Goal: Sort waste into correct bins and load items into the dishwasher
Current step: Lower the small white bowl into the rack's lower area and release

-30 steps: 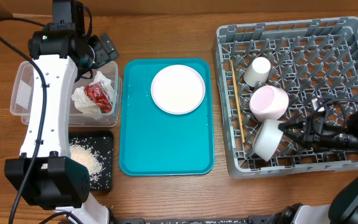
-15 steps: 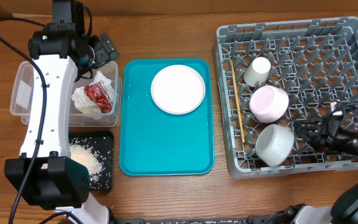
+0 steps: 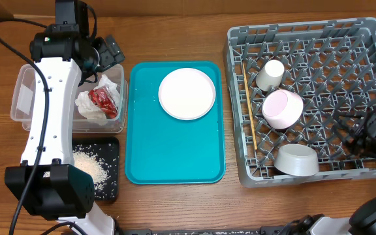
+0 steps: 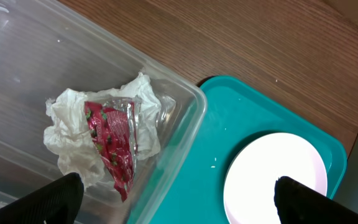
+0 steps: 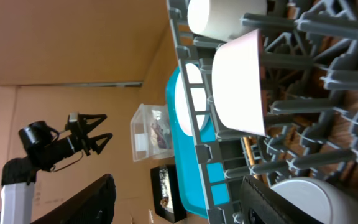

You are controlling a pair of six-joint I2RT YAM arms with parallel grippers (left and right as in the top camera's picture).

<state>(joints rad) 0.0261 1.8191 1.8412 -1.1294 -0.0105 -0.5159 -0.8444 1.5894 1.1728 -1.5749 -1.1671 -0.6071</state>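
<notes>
The grey dishwasher rack [image 3: 371, 39] holds a cream cup [image 3: 269, 74], a pink bowl [image 3: 281, 108] and a white bowl [image 3: 297, 160] lying rim down at its front. Thin chopsticks [image 3: 249, 111] lie along its left side. My right gripper [image 3: 354, 136] hovers open over the rack, to the right of the white bowl [image 5: 316, 199] and apart from it. A round plate [image 3: 187, 93] rests on the teal tray. The napkin [image 4: 73, 124] and red wrapper [image 4: 114, 140] lie in the clear tub [image 3: 25, 98]. My left gripper [image 3: 108, 49] stands open and empty above the tub's back right corner.
A black tray [image 3: 109, 183] with rice-like crumbs [image 3: 89, 166] sits in front of the clear tub. The teal tray [image 3: 175, 150] lies between the tub and the rack. The left arm's white body stretches over the tub and black tray.
My right gripper opened and let go of the white bowl, which tipped rim down in the rack's front. The gripper then drew back to the right. The left arm stayed still.
</notes>
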